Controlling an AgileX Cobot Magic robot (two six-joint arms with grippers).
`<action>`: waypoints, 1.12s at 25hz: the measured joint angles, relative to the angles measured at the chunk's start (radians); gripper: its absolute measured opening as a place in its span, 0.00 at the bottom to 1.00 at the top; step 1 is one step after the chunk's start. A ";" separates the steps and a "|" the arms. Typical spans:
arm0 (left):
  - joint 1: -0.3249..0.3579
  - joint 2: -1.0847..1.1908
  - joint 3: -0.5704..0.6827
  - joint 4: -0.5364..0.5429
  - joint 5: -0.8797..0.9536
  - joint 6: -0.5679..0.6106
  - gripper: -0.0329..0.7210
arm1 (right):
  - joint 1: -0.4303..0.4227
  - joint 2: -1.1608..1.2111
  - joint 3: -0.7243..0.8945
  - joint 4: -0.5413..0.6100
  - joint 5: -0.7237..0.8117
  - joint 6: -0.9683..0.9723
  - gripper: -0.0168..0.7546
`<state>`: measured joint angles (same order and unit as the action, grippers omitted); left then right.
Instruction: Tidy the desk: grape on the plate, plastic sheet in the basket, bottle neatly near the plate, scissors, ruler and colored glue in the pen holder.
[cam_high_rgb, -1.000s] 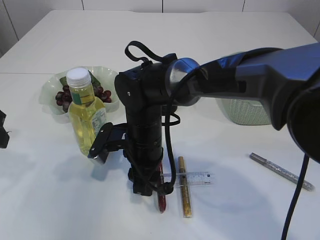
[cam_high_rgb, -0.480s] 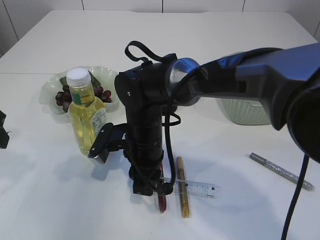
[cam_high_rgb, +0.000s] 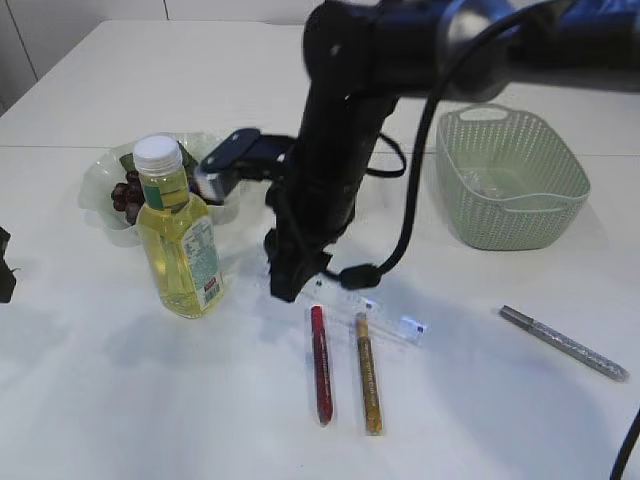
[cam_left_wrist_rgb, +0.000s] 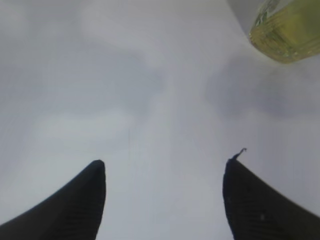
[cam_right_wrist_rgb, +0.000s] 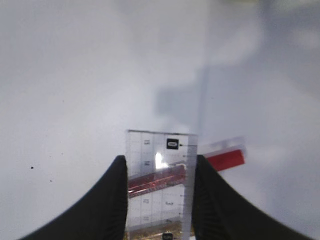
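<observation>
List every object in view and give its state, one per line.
Ruler: gripped by right gripper, lifted.
Left gripper: jaws open, empty.
Bottle: upright, capped.
Red glue: lying on table.
Gold glue: lying on table.
Silver glue: lying on table.
Grapes: on plate.

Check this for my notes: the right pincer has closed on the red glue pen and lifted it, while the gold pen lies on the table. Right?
Not quite. The right pincer is closed on the clear ruler, not the red glue pen. The right wrist view shows the ruler between its fingers, with the red pen seen through it below. In the exterior view the red pen lies on the table beside the gold pen.
</observation>
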<state>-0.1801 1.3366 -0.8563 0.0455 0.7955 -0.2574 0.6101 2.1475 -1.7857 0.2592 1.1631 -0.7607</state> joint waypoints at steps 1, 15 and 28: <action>0.000 0.000 0.000 0.000 0.002 0.000 0.76 | -0.025 -0.020 0.000 0.032 -0.002 -0.017 0.39; 0.000 0.000 0.000 0.000 0.057 0.000 0.76 | -0.457 -0.126 0.000 0.848 -0.174 -0.474 0.39; 0.000 0.000 0.000 -0.018 0.135 0.000 0.74 | -0.449 -0.018 0.000 1.452 -0.439 -0.876 0.39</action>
<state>-0.1801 1.3366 -0.8563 0.0277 0.9307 -0.2574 0.1609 2.1295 -1.7857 1.7109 0.7245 -1.6370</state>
